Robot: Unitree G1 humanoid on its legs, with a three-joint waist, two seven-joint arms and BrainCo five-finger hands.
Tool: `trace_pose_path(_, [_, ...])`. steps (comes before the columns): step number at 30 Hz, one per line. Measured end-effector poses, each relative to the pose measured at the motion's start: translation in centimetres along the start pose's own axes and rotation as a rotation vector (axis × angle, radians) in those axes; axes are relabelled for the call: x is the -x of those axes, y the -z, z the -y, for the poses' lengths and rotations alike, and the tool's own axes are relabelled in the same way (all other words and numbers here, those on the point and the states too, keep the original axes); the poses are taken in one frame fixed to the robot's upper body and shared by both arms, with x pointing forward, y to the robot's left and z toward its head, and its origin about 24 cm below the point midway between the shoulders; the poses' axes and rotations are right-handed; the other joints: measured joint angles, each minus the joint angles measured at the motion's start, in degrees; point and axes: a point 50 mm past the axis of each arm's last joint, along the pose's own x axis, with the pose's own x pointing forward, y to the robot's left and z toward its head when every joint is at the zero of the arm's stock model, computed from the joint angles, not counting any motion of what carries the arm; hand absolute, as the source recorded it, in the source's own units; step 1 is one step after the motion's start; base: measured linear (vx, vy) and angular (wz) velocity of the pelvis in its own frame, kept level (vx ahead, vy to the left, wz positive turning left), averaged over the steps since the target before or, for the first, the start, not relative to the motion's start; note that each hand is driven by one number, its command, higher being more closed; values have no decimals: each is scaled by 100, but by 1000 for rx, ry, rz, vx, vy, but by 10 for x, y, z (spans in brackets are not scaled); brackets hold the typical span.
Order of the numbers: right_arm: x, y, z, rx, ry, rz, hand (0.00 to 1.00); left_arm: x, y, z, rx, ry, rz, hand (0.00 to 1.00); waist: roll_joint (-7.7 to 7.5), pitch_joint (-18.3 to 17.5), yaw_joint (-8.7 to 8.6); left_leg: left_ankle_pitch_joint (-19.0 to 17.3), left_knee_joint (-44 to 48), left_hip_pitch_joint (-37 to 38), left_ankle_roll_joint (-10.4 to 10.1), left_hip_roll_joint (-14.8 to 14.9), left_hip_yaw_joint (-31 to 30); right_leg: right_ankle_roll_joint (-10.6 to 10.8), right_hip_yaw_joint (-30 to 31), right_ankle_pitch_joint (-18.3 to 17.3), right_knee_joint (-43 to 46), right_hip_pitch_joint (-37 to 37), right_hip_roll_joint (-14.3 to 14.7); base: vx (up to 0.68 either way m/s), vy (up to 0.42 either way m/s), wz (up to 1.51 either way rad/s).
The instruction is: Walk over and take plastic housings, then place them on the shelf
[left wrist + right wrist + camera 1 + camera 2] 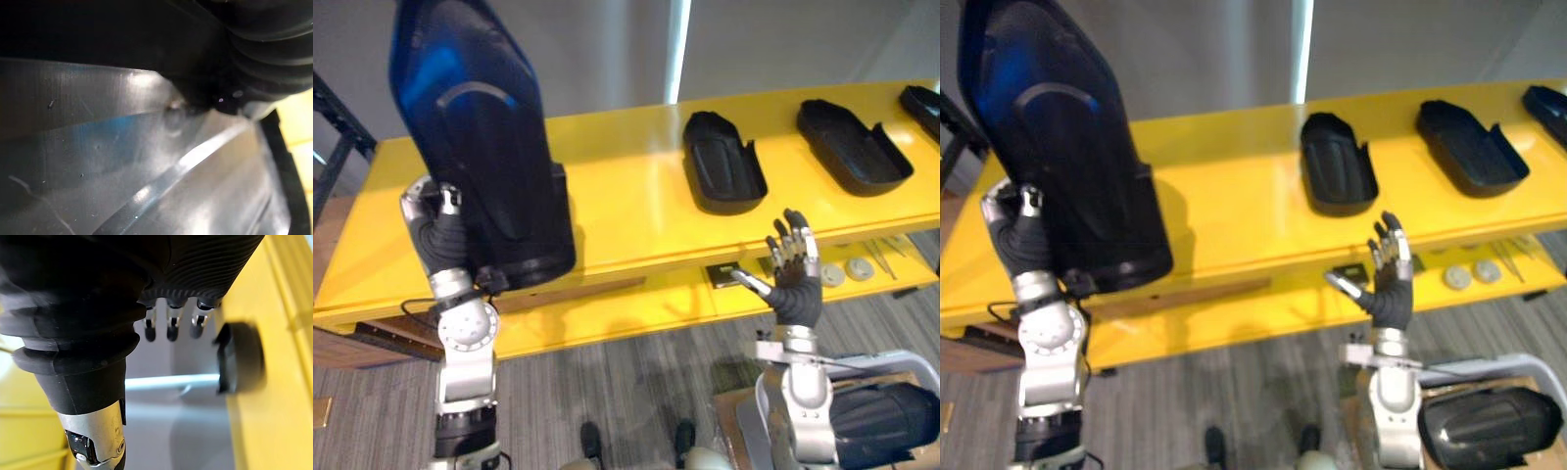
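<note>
Presently the left hand (435, 223) grips one plastic housing (480, 127) upright above the shelf (626, 191), ready for placement beside the placed housings (724, 162); the right hand (795, 276) is spread open, standing clear.

Your left hand (1016, 240) holds 1 large glossy black plastic housing (1062, 166) raised over the long yellow shelf (1224, 211).
Its fingers curl at the housing's left edge, and the piece stands nearly upright with its lower end over the shelf's front. On the shelf, to your right, a 2nd black moulded housing (1337, 164) and a 3rd housing (1472, 147) lie hollow side up, apart from each other. A 4th housing (1545, 106) shows at the frame's edge. Your right hand (1389, 284) hovers with fingers straight and spread before the lower ledge, near 2 pale round discs (1456, 278).
</note>
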Motion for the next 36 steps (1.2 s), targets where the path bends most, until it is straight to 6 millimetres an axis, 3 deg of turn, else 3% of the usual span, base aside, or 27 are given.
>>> trace_pose_path(11, [9, 6, -8, -23, -33, -44, 0, 4, 14, 5, -1, 9, -87, 100, 48, -323, -94, 0, -16, 18, 0, 23, -44, -52, 9, 55, -22, 22, 3, 10, -4, 0])
trace_pose_path(16, [10, 8, -18, -47, -78, -64, 0, -6, 44, 13, 27, 32, -240, 100, 50, -327, -98, -19, -28, 7, -30, 42, 60, -57, 144, 127, -170, 13, 47, -85, 5, -11])
trace_pose_path(19, [13, 11, -23, -64, -98, -86, 0, -32, 58, 20, 14, 65, -310, 100, 51, -327, -135, -3, -29, 0, -51, 60, 91, -57, 194, 153, -202, -13, 70, -54, 3, -11])
trace_pose_path(24, [12, 10, -37, -113, -184, -89, 0, -99, 46, 46, -24, 201, -319, 100, 42, -334, -134, 106, -27, -234, -89, 121, 103, -73, 270, 277, -193, -273, 99, 19, -10, -4])
trace_pose_path(30, [3, 5, -62, -188, -297, -55, 0, -120, 45, 75, -79, 337, -426, 100, 10, -309, -312, 146, 6, -295, -77, 81, 77, -89, 316, 325, -182, -344, 94, 74, 5, -1])
trace_pose_path(36, [0, -1, -85, -254, -405, -30, 0, -152, 9, 83, -71, 372, -378, 100, -130, 232, -325, 149, 9, -304, -71, 100, 92, -165, 388, 267, 80, -504, 107, -4, 3, -4])
